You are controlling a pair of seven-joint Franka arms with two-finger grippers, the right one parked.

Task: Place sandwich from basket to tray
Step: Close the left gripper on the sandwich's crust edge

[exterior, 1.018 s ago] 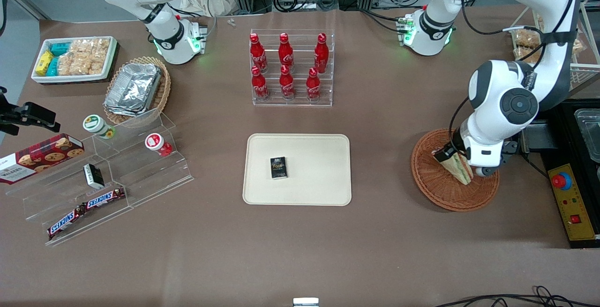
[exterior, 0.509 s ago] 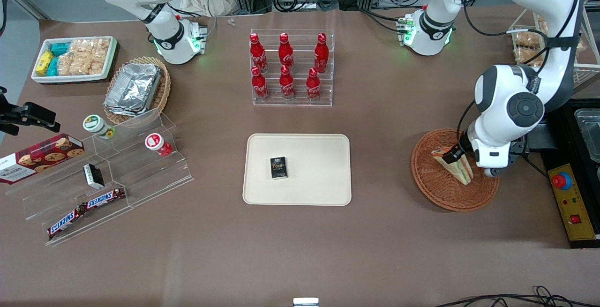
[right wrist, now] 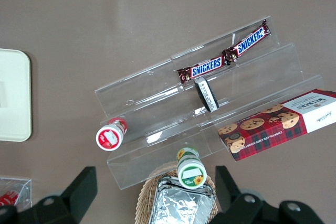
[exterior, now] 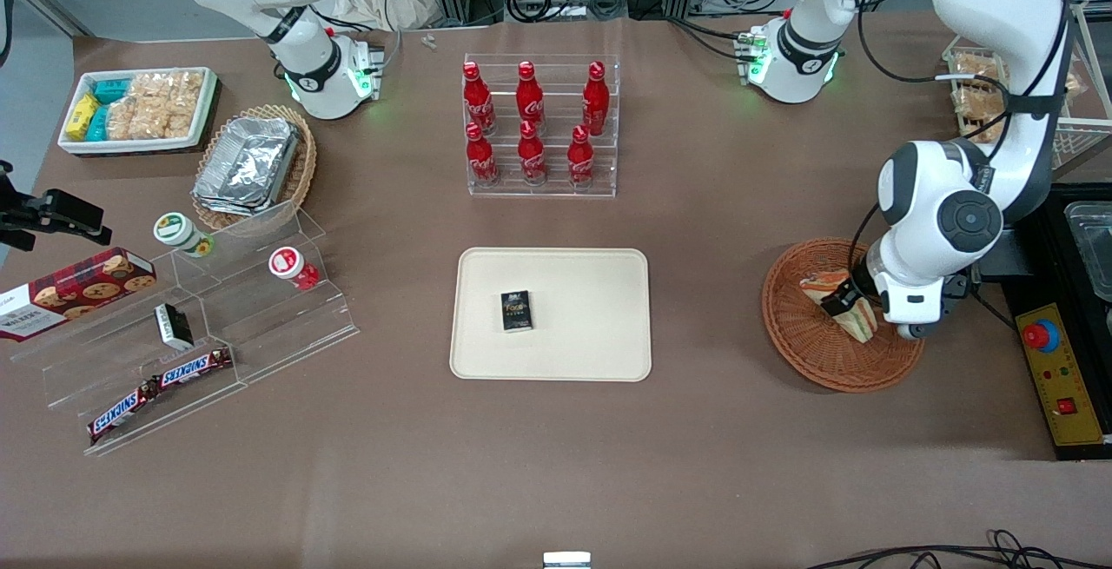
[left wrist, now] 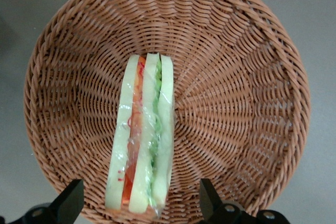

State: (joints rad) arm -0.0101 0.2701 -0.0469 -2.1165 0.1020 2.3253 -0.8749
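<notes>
Reddish-brown wicker basket (exterior: 825, 352) toward working arm's end of table. Wrapped wedge sandwich (left wrist: 142, 140) inside it, standing on edge, filling layers facing up. Left gripper (left wrist: 140, 203) low over sandwich, fingers (left wrist: 71, 200) spread apart, one each side, not touching wrap. Cream tray (exterior: 599, 326) mid-table, well apart from basket, carrying small dark box (exterior: 516, 310). Farther back, clear rack of red cola bottles (exterior: 532, 122).

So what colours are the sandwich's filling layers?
Red-orange and green between pale bread; the sandwich shows best in the left wrist view.

Wrapped sandwich (left wrist: 142, 145) stands on edge in basket (left wrist: 252, 77); tray (exterior: 591, 326) well apart.
</notes>
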